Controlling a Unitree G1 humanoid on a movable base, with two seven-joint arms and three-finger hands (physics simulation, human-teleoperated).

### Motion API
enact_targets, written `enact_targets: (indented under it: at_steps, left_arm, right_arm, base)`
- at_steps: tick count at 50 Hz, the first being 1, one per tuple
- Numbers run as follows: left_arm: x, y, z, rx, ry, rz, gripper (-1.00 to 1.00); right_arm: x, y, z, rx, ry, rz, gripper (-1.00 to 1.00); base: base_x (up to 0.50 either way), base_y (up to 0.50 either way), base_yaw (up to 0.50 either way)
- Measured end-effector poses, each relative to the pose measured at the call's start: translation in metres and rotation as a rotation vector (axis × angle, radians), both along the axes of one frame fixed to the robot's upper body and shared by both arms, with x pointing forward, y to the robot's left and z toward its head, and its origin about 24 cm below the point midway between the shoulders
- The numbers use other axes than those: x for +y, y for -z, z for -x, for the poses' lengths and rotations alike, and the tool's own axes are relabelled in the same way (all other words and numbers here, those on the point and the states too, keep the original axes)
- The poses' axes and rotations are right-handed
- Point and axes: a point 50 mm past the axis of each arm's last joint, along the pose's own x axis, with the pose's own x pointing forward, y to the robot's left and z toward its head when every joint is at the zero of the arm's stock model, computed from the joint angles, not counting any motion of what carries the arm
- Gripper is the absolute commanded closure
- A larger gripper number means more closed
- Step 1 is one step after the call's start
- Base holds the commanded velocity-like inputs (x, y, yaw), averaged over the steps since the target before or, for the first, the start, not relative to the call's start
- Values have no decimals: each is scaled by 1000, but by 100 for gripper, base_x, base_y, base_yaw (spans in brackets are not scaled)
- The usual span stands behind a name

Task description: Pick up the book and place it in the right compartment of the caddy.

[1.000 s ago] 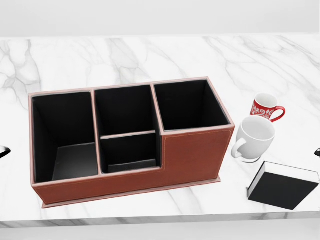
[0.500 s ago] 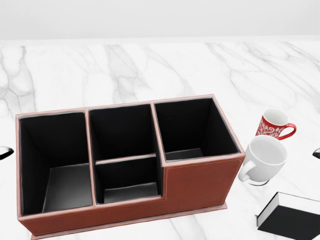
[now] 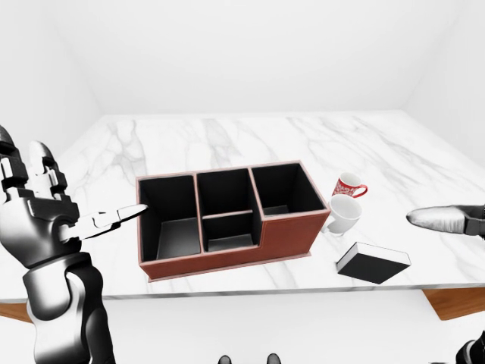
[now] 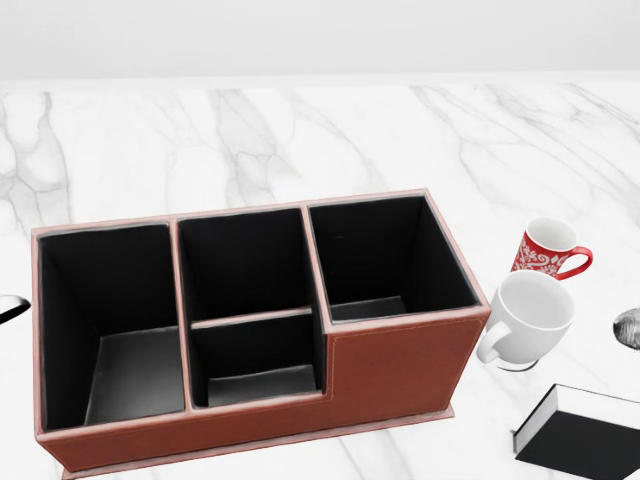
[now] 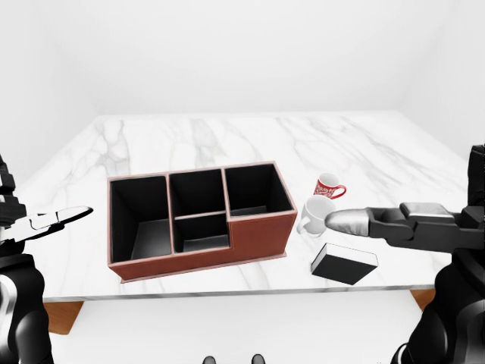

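Observation:
The book, black-covered with white page edges, stands upright on the marble table near its lower edge, to the right of the caddy and just below the mugs. The brown leather caddy has black compartments. Its right compartment holds nothing. In the left-eye view my left hand hovers open at the caddy's left end, fingers pointing right. My right hand is closed with fingers stretched leftward, above the book and beside the white mug, touching neither. Its fingertip shows at the head view's right edge.
A white mug stands against the caddy's right end, with a red patterned mug just beyond it. The marble table ends in a near edge just below the caddy and the book. White walls surround it.
From one second ago the whole head view shifted down and closer, so the camera moved, then held still. My right fingertip has come further in at the right edge.

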Motion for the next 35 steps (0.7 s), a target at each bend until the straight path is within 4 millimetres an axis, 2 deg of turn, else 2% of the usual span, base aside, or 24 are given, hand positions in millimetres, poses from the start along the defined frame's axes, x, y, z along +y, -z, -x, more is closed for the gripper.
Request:
enact_targets:
  at_steps: [7,16,22,35]
  left_arm:
    - [0,-1,1,-6,-1,0,-100]
    - [1,-2,1,-8,-4,-2,-100]
    - [-1,-2,1,-11,1,-4,-100]
    - [-4,-2,3,-13,14,-3,-100]
  right_arm:
    - [11,-4,-2,71,113,291,-100]
    - [-6,24,-14,367,311,471,-100]
    - [-21,44,-16,560,405,514,-100]
    - [-53,61,-11,706,596,448,-100]
  base:
    - [0,0,0]
    - [0,0,0]
    - [0,0,0]
    - [0,0,0]
